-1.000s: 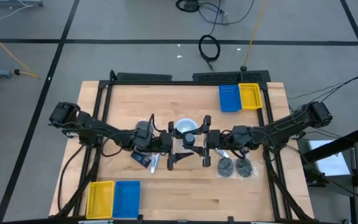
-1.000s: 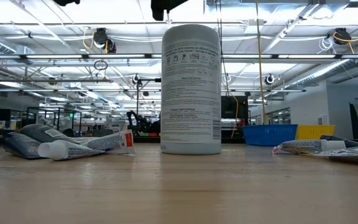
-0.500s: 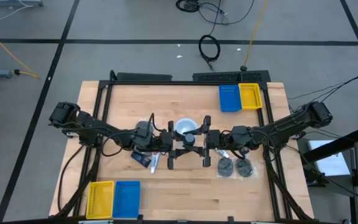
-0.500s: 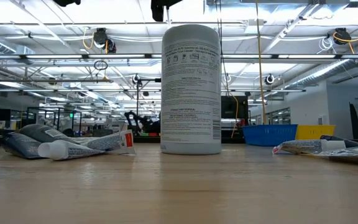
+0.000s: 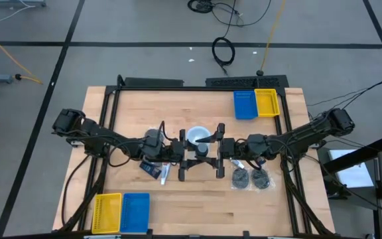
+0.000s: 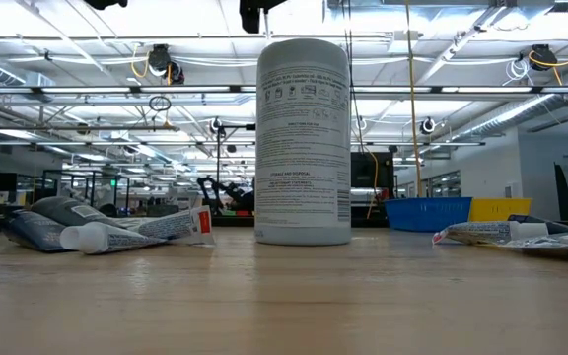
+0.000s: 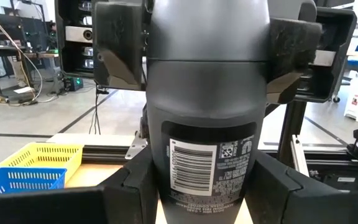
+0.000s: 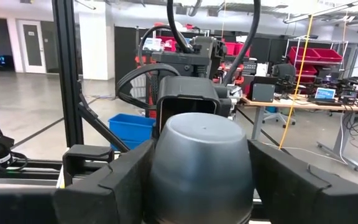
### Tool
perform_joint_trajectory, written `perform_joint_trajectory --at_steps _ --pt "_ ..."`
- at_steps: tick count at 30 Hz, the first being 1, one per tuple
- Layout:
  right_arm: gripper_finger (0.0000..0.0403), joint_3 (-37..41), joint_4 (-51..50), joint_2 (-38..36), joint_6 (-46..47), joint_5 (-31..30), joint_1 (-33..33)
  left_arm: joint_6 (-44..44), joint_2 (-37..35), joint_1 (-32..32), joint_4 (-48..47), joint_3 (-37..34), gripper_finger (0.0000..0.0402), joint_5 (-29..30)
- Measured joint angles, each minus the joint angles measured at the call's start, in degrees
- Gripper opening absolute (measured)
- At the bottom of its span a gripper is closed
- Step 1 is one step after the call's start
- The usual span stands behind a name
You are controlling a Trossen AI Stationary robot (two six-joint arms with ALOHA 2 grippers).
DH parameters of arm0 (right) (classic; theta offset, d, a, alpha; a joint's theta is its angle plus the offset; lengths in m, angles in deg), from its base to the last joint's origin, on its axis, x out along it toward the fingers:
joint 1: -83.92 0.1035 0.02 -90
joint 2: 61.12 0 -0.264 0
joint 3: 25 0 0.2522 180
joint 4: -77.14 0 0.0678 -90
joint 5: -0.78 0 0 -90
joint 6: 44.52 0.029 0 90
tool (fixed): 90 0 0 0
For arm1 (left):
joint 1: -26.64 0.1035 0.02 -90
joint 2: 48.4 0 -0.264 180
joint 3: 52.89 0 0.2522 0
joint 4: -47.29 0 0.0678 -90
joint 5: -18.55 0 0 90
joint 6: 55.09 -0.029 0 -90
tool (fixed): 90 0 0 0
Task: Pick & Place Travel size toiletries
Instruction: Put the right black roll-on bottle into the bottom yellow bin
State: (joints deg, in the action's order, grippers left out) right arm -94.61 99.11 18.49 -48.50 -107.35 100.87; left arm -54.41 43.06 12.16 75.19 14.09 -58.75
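Note:
A dark grey bottle [image 7: 207, 118] with a barcode label hangs upright above the table's middle, between my two grippers. My left gripper [image 7: 207, 193] is shut on its labelled end. My right gripper [image 8: 199, 180] faces it, open, its fingers [image 7: 120, 43] close beside the bottle's rounded cap end [image 8: 199, 149]; I see no grip there. In the high view the bottle [image 5: 202, 150] shows between both arms. Tubes [image 6: 97, 229] lie on the table at the left. Dark discs [image 5: 251, 178] and flat tubes [image 6: 511, 233] lie at the right. My left gripper pinches the bottle's labelled end [image 7: 166, 186] between its two fingers, one on each side. The fingers come level from the table's left and lie across the bottle. The bottle reaches up past them toward my right gripper, upright and lifted clear of the table.
A tall white cylinder [image 6: 304, 143] stands upright on the table just beyond the grippers [image 5: 197, 137]. Blue and yellow trays sit at the far right [image 5: 256, 103] and the near left [image 5: 121, 211]. Bare wood lies along the near edge.
My left gripper has shut on the bottle's labelled end. Both arms have kept their places, and the bottle has stayed upright between them.

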Motion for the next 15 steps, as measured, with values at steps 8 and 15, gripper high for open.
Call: perform_joint_trajectory --at_steps 8,15 --pt "0.0204 0.0 -0.7 -1.4 -0.4 0.2 0.0 1.7 -2.2 -0.2 -6.9 0.0 0.0168 0.9" --pt "0.0196 0.0 -2.9 -3.2 -1.4 0.2 1.1 3.3 -9.9 -4.1 -25.2 0.0 0.0168 10.8"
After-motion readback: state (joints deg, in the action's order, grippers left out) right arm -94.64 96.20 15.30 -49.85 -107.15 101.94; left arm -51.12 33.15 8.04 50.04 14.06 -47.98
